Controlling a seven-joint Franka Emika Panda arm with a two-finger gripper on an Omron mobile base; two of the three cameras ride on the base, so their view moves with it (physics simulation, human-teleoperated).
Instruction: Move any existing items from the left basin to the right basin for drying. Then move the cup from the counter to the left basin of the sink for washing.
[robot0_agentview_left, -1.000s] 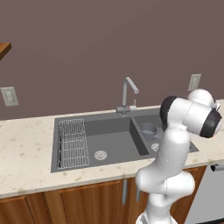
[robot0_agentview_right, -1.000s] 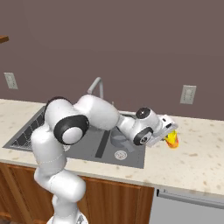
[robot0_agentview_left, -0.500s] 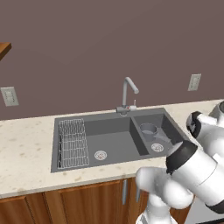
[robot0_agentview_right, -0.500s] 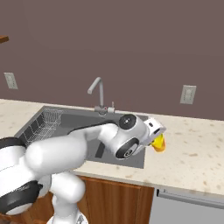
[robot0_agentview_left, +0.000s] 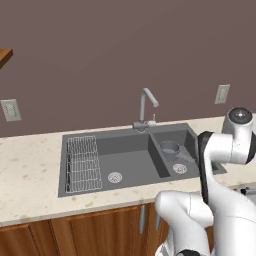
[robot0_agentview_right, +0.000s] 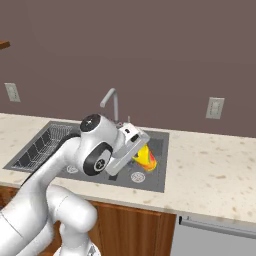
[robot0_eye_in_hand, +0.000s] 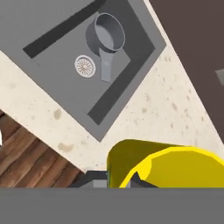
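Beige speckled stone forms the counter (robot0_agentview_left: 30, 170), which carries the dark grey sink (robot0_agentview_left: 67, 187) set into it, with wooden cabinets below and a curved steel faucet (robot0_agentview_left: 145, 107) at the back edge. Two wall outlets are present; they play no part.

Left basin (robot0_agentview_left: 125, 152), the wider one: it holds nothing but its wire rack (robot0_agentview_left: 82, 164) and round drain. I judge it ready to receive the item for washing.

Right basin (robot0_eye_in_hand: 57, 72), the narrower one: the grey saucepan (robot0_eye_in_hand: 105, 36) sits upright on its floor, handle lying flat and pointing toward the drain, just beside it. That placement fits the drying step of the task, which I judge complete.

Arm: it reaches across the front of the sink, hand raised above the counter's front edge near the right basin.

Gripper (robot0_agentview_right: 136, 150): the jaws are drawn nearly together, clamped on the cup (robot0_agentview_right: 144, 157). The cup is off the counter, tilted, its orange-red band visible in the right base view; in the hand view its yellow rim and wall sit immediately against the fingertips. The tight pinch suggests a grip on the rim wall, which I judge adequate for carrying an empty tumbler.

Remaining work, in my judgement: carry the cup leftward and lower it into the left basin, clear of the rack.
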